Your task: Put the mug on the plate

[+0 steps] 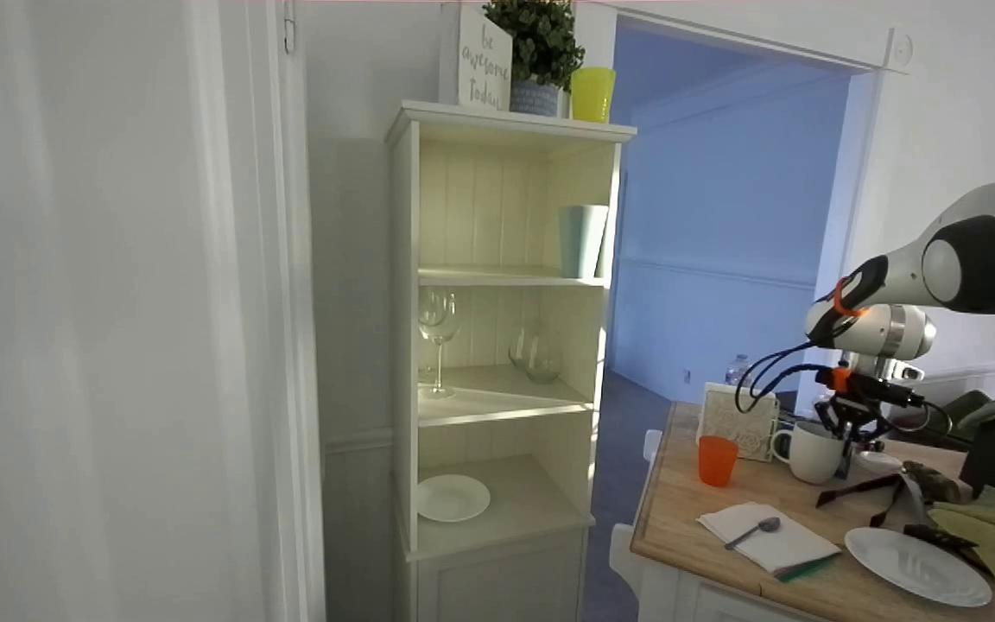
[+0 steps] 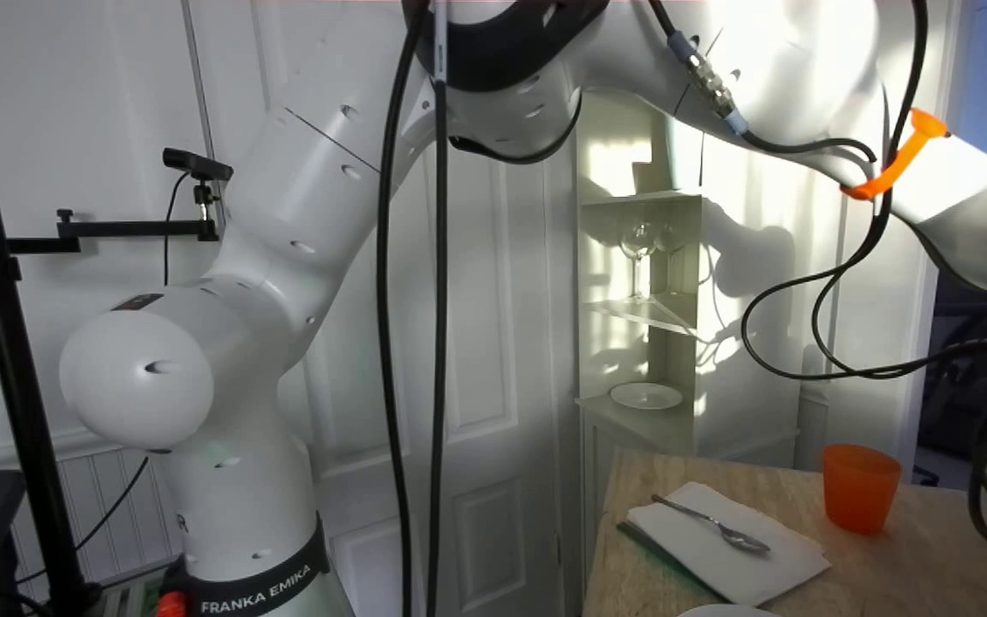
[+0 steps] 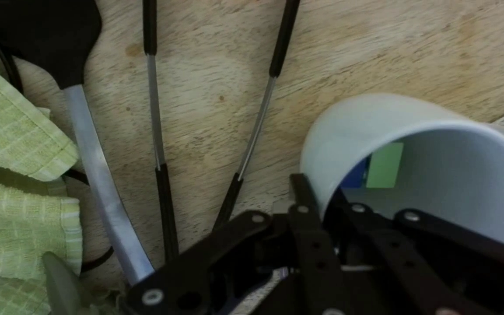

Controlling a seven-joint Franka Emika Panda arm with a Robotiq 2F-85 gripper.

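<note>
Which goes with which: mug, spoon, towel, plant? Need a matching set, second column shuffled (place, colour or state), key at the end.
1 mug
2 spoon
3 towel
4 plant

A pale yellow-green, checked
B on top of the cabinet
C rim straddled by the hand
D on the napkin

Pairs: 1-C, 2-D, 3-A, 4-B

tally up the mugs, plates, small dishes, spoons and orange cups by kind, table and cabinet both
Mugs: 1, the white mug
Plates: 2, the tabletop plate and the cabinet plate
Small dishes: 1, the small white dish
Spoons: 1, the metal spoon
Orange cups: 1, the orange cup
Total: 6
</note>
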